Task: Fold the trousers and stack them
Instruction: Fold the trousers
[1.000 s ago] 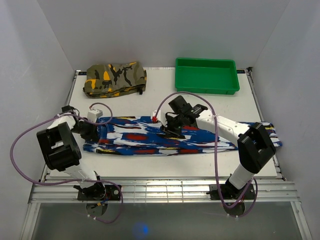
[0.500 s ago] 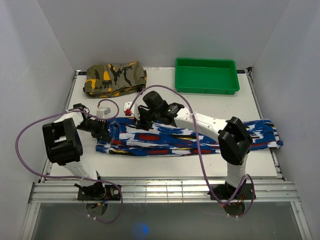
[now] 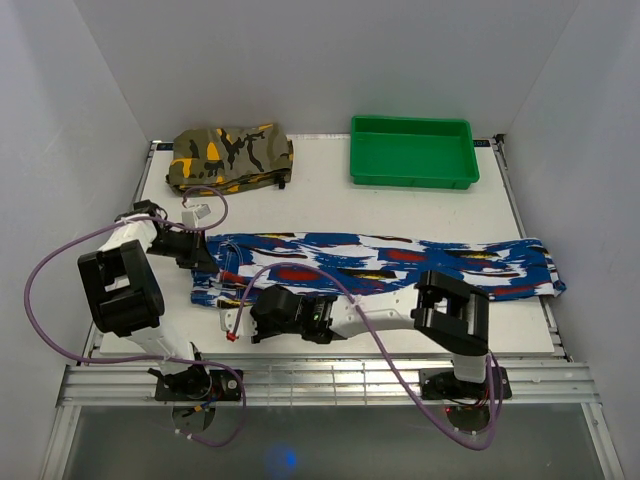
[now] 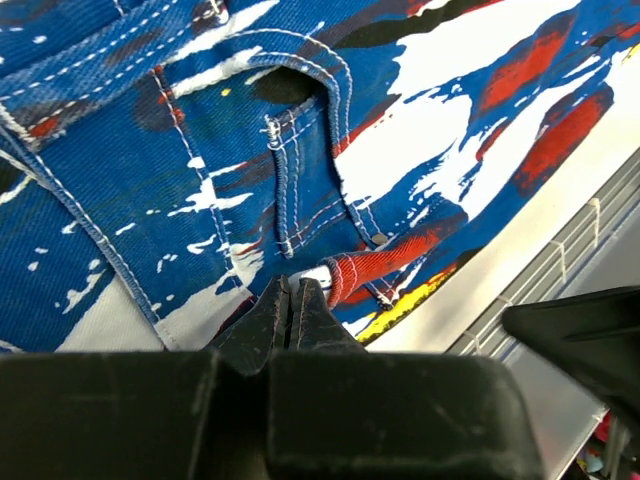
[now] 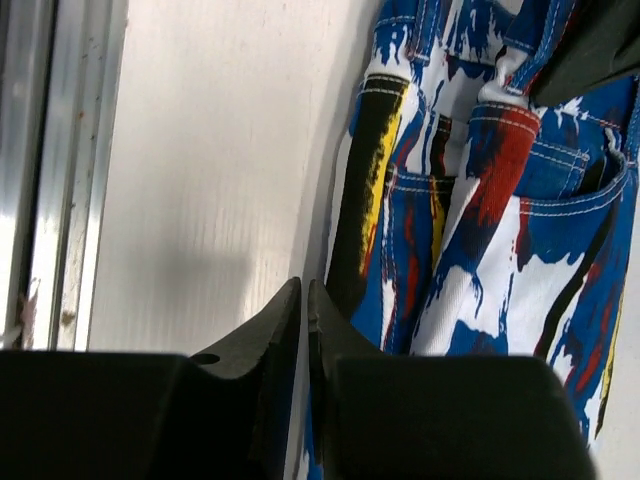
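Observation:
The blue-print trousers (image 3: 380,265) lie stretched left to right across the table, waist at the left. My left gripper (image 3: 205,258) is shut, and its tips pinch the waist fabric by a belt loop (image 4: 290,290); the trousers (image 4: 200,180) fill that view. I see a fold of fabric between the jaws. My right gripper (image 3: 235,320) is shut and lies low along the front-left edge of the waist. In the right wrist view its tips (image 5: 303,287) sit on the white table just beside the trousers' edge (image 5: 480,200), and nothing shows between the jaws.
An olive camouflage folded garment (image 3: 230,155) sits at the back left. A green tray (image 3: 355,150) stands at the back right. The metal rail (image 3: 320,380) runs along the table's front edge, close to the right gripper. The right forearm lies along the front edge.
My right arm has swung from behind the trousers' middle round to the front left, by the waist. The waist end has shifted a little right. The left gripper stays at the waist.

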`<state>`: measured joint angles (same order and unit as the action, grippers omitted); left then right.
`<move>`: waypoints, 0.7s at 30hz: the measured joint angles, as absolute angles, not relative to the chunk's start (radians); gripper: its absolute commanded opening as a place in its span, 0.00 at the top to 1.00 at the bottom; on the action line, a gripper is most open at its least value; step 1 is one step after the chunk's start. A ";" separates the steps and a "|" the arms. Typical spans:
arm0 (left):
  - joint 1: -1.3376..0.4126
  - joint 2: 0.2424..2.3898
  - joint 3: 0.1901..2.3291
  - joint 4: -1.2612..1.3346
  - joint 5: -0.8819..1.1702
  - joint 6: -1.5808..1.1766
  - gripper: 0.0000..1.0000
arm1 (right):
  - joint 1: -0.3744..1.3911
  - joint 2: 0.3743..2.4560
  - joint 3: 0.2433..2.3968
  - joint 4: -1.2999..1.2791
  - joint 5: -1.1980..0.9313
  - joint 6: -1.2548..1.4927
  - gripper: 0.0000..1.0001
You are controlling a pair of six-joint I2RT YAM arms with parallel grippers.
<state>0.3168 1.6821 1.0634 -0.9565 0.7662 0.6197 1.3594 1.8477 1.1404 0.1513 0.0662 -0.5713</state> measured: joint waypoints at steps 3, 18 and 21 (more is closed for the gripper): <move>0.317 1.682 1.065 -0.972 0.773 0.620 1.00 | 1.389 1.908 1.140 0.243 0.161 -0.584 0.92; 0.319 1.682 1.098 -1.028 0.782 0.627 1.00 | 1.364 2.026 1.131 0.509 0.362 -0.618 0.92; 0.319 1.682 1.131 -1.048 0.796 0.623 1.00 | 1.365 2.070 1.115 0.559 0.377 -0.637 0.92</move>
<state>0.3191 1.6825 1.1305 -1.0485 0.7959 0.6228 1.3655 2.0701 1.1152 0.5594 0.3775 -0.6369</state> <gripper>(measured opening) 0.028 0.078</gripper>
